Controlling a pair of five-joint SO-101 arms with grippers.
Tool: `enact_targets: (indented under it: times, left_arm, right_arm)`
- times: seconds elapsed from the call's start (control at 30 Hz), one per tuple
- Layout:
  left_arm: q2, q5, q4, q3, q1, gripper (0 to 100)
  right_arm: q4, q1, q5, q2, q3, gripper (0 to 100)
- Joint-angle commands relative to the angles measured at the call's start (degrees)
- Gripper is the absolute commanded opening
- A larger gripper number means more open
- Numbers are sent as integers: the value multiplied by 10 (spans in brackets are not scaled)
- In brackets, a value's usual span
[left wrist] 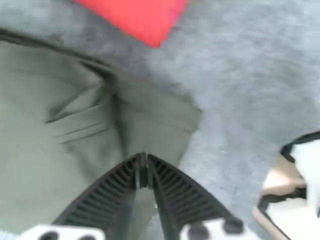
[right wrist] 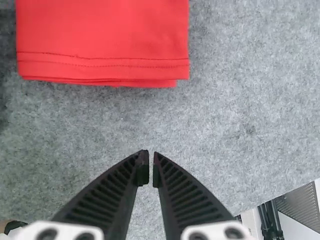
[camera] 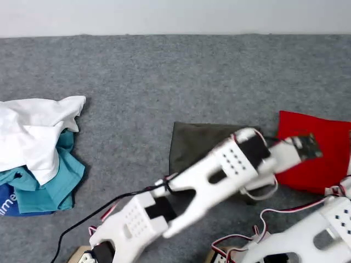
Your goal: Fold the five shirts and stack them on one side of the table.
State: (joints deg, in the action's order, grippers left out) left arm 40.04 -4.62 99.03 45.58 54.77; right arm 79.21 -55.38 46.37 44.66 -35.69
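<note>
A folded olive shirt [camera: 197,142] lies mid-table, and a folded red shirt [camera: 315,159] lies just to its right. The left arm [camera: 230,164] stretches across the olive shirt toward the red one. In the left wrist view my left gripper [left wrist: 143,161] is shut, its tips low over the olive shirt [left wrist: 60,135] near its corner, with the red shirt [left wrist: 135,17] beyond. I cannot tell whether it pinches cloth. My right gripper [right wrist: 149,161] is shut with nothing in it, above the grey mat just short of the red shirt's [right wrist: 100,35] folded edge.
At the table's left edge sits a loose heap: a white shirt [camera: 33,126] on a teal shirt [camera: 55,181] with a blue shirt [camera: 8,203] under them. The right arm [camera: 323,224] stands at the front right. Grey mat [camera: 164,71] covers the table.
</note>
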Motion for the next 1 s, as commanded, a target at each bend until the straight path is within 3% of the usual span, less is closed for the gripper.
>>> enact_targets:
  times: [0.0, 0.13, 0.27, 0.6, 0.83, 0.97]
  left_arm:
    - [-38, -8, -4, -3, -70, 14]
    - [5, -22, -39, -6, -142, 14]
    - [76, -41, -34, -2, -143, 14]
    - [93, -39, 17, 3, -7, 14]
    - [-11, -16, 17, -33, 91, 14]
    - [-58, -16, 15, -82, 106, 14]
  right_arm:
    - [-10, -3, 4, 14, 5, 29]
    - [-10, -2, 4, 14, 5, 29]
    - [-10, -2, 4, 14, 5, 29]
    - [-5, -2, 4, 14, 4, 29]
    - [-4, -6, 4, 19, -23, 29]
    - [-7, -3, 4, 19, -21, 29]
